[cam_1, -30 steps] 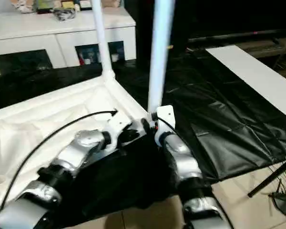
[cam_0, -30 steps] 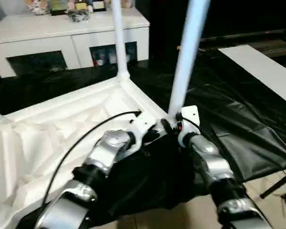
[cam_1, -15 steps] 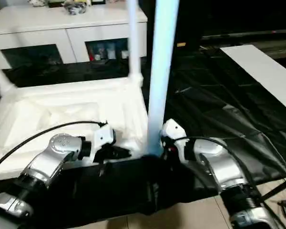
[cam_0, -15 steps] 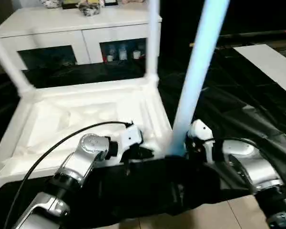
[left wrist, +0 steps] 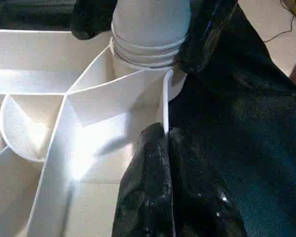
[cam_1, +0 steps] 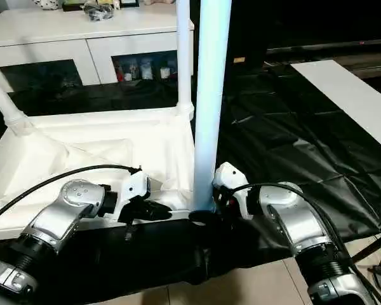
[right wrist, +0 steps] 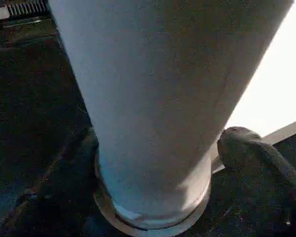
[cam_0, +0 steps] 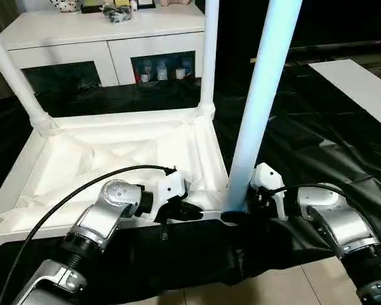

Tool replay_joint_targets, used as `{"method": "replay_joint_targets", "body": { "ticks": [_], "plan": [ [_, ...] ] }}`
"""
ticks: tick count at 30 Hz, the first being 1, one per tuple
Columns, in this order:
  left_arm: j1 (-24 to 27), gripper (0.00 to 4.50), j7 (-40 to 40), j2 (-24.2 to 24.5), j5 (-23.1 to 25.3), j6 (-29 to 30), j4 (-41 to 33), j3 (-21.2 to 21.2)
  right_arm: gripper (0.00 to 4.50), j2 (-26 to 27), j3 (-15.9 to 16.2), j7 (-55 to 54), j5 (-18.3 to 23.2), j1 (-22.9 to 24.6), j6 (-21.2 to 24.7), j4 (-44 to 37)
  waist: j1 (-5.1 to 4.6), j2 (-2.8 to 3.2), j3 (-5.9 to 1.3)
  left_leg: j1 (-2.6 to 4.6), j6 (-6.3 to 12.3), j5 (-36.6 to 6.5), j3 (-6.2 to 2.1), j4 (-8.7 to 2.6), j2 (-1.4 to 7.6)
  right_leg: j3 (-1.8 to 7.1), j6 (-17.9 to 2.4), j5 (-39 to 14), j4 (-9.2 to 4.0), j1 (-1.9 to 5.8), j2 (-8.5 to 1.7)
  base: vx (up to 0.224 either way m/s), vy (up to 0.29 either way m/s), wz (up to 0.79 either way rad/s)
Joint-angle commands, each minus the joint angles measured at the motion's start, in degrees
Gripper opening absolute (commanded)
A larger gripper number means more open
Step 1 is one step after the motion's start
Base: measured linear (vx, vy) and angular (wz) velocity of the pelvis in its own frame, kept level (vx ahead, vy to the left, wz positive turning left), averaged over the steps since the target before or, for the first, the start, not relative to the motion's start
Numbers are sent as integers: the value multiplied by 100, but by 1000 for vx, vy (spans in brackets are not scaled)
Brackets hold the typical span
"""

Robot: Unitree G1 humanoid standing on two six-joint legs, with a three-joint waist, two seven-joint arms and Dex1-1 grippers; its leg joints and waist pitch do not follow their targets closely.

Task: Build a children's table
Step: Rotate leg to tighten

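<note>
Where black sheet covers a work table, white cabinet behind

The two head views look forward and down from above the robot's forearms, the upturned tabletop spread in front and the white cabinet at the far side. They sit slightly apart, so the nearest leg stands right of centre in the left eye view and near centre in the right. The left wrist camera looks very closely along the left pincer at the tabletop's rim, toward the base of that same leg. The right wrist camera sits nearer still — the leg's foot in its corner socket looms large, and all four views share this corner.
</note>
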Motion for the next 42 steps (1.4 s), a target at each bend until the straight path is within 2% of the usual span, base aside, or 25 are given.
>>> {"method": "replay_joint_targets", "body": {
  "ticks": [1, 6, 8, 10, 12, 14, 15, 16, 17, 19, 20, 21, 23, 26, 27, 29, 30, 32, 34, 35, 36, 37, 39, 41, 42],
  "plan": [
    [85, 0, -152, -59, -96, 12, -137, -134, 348, 92, 76, -31, 2, -78, -22, 46, -20, -101, -306, 12, 450, -858, -93, -395, 261, 227, -1386, -1086, -286, 287, -302, 0, 0, 0],
    [116, 0, -89, -86, -78, 52, -83, -115, 309, 404, -200, -358, 195, -43, -8, 202, -67, -100, -303, 2, 424, -906, -97, -401, 257, 226, -1391, -1113, -289, 288, -299, 0, 0, 0],
    [63, 0, 297, -185, 115, 81, 123, -98, 297, 773, -439, -1073, 190, -90, -34, 442, -137, -96, -300, -13, 377, -947, -105, -406, 251, 231, -1386, -1190, -298, 279, -307, 0, 0, 0],
    [37, 0, 448, -224, 188, 102, 204, -91, 280, 876, -489, -1290, 166, -103, -41, 511, -172, -107, -285, -14, 275, -1086, -124, -427, 233, 219, -1291, -1509, -333, 296, -307, 0, 0, 0],
    [-79, 0, 895, -396, 307, 172, 490, -11, 274, 1192, -598, -1979, 65, -136, 24, 664, -205, -92, -269, 8, 216, -1207, -123, -441, 235, 226, -1218, -1735, -368, 261, -304, 0, 0, 0],
    [-246, 0, 1456, -634, 406, 314, 833, 107, 273, 1569, -725, -2819, -78, -187, 143, 849, -261, -107, -251, 24, 46, -1402, -132, -461, 211, 225, -1070, -2174, -418, 248, -304, 0, 0, 0],
    [-452, 0, 2141, -917, 461, 559, 1198, 280, 271, 1935, -852, -3730, -257, -280, 211, 1091, -285, -113, -260, 26, -19, -1396, -143, -465, 205, 224, -1022, -2221, -421, 249, -301, 0, 0, 0],
    [-487, 0, 2254, -966, 465, 603, 1258, 313, 270, 1994, -878, -3882, -288, -302, 218, 1140, -296, -107, -253, 26, -47, -1407, -148, -471, 204, 227, -997, -2254, -427, 237, -301, 0, 0, 0],
    [-512, 0, 2332, -999, 469, 632, 1300, 335, 270, 2035, -895, -3986, -309, -316, 222, 1174, -295, -107, -259, 45, -62, -1465, -150, -470, 200, 224, -970, -2300, -442, 234, -306, 0, 0, 0],
    [-787, 0, 3233, -1362, 468, 751, 1759, 612, 270, 2457, -1094, -5046, -412, -524, 341, 1564, -311, -97, -259, 38, -52, -1459, -146, -473, 197, 229, -985, -2200, -444, 219, -299, 0, 0, 0],
    [-884, 0, 3599, -1506, 461, 725, 1920, 710, 270, 2619, -1141, -5413, -439, -611, 364, 1700, -314, -92, -259, 59, -77, -1505, -147, -470, 177, 221, -968, -2277, -462, 212, -292, 0, 0, 0],
    [-988, 0, 3993, -1662, 479, 656, 2112, 784, 270, 2814, -1167, -5821, -471, -727, 366, 1864, -287, -114, -285, 65, -28, -1440, -145, -461, 178, 227, -970, -2146, -464, 233, -306, 0, 0, 0],
    [-1072, 0, 4187, -1750, 576, 536, 2302, 777, 270, 2946, -1063, -5923, -612, -848, 343, 2023, -292, -107, -275, 37, 49, -1383, -145, -470, 172, 226, -986, -2010, -454, 232, -288, 0, 0, 0],
    [-1102, 0, 4178, -1779, 617, 447, 2377, 765, 270, 3020, -1046, -5864, -625, -909, 298, 2105, -280, -114, -278, 10, 183, -1337, -142, -462, 163, 226, -959, -1982, -455, 253, -302, 0, 0, 0],
    [-1081, 0, 4027, -1761, 627, 357, 2336, 730, 305, 3097, -1195, -5565, -367, -899, 110, 2014, -272, -124, -290, 1, 252, -1279, -139, -455, 170, 232, -944, -1973, -453, 261, -316, 0, 0, 0],
    [-1000, 0, 3621, -1657, 644, 240, 2171, 612, 339, 2991, -1088, -5121, -374, -846, -160, 1778, -258, -102, -295, -2, 302, -1221, -143, -456, 180, 229, -946, -1925, -448, 263, -319, 0, 0, 0],
    [-949, 0, 3385, -1598, 639, 157, 2076, 548, 341, 2911, -1034, -4967, -400, -823, -216, 1682, -254, -101, -296, -4, 323, -1218, -144, -456, 185, 226, -951, -1902, -450, 263, -321, 0, 0, 0],
    [-912, 0, 3239, -1551, 625, 149, 2022, 507, 361, 2836, -1017, -4919, -411, -824, -259, 1642, -294, -107, -296, -76, 366, -1139, -167, -466, 182, 213, -961, -1785, -411, 317, -323, 0, 0, 0],
    [-711, 0, 2490, -1303, 571, -54, 1733, 283, 383, 2466, -957, -4258, -252, -774, -294, 1349, -309, -112, -291, -51, 405, -1230, -159, -458, 194, 214, -1007, -1848, -428, 298, -323, 0, 0, 0],
    [-706, 0, 2473, -1298, 570, -57, 1727, 278, 383, 2457, -956, -4242, -248, -773, -295, 1343, -309, -112, -291, -51, 405, -1230, -159, -458, 194, 214, -1007, -1848, -428, 298, -323, 0, 0, 0],
    [-546, 0, 1937, -1084, 523, -92, 1484, 122, 395, 2049, -727, -3784, -417, -722, -508, 1120, -307, -106, -298, -35, 419, -1215, -150, -449, 196, 221, -1042, -1818, -426, 285, -324, 0, 0, 0],
    [-452, 0, 1626, -966, 466, -145, 1324, 49, 405, 1838, -614, -3424, -426, -668, -513, 960, -291, -111, -305, -38, 436, -1113, -148, -447, 209, 216, -1090, -1692, -406, 298, -324, 0, 0, 0],
    [-296, 0, 1145, -789, 326, -121, 1021, -15, 427, 1444, -445, -2568, -289, -524, -359, 608, -243, -74, -297, -10, 504, -1082, -125, -437, 231, 228, -1182, -1562, -389, 263, -317, 0, 0, 0],
    [-192, 0, 812, -639, 237, -74, 777, -56, 427, 1040, -294, -1647, -99, -347, -215, 230, -192, -67, -301, 12, 555, -1038, -111, -424, 250, 229, -1246, -1305, -354, 271, -300, 0, 0, 0],
    [-192, 0, 812, -639, 237, -74, 777, -56, 427, 1040, -294, -1647, -99, -347, -215, 230, -191, -70, -298, 2, 577, -1005, -108, -426, 254, 225, -1270, -1208, -340, 280, -288, 0, 0, 0]
  ]
}}
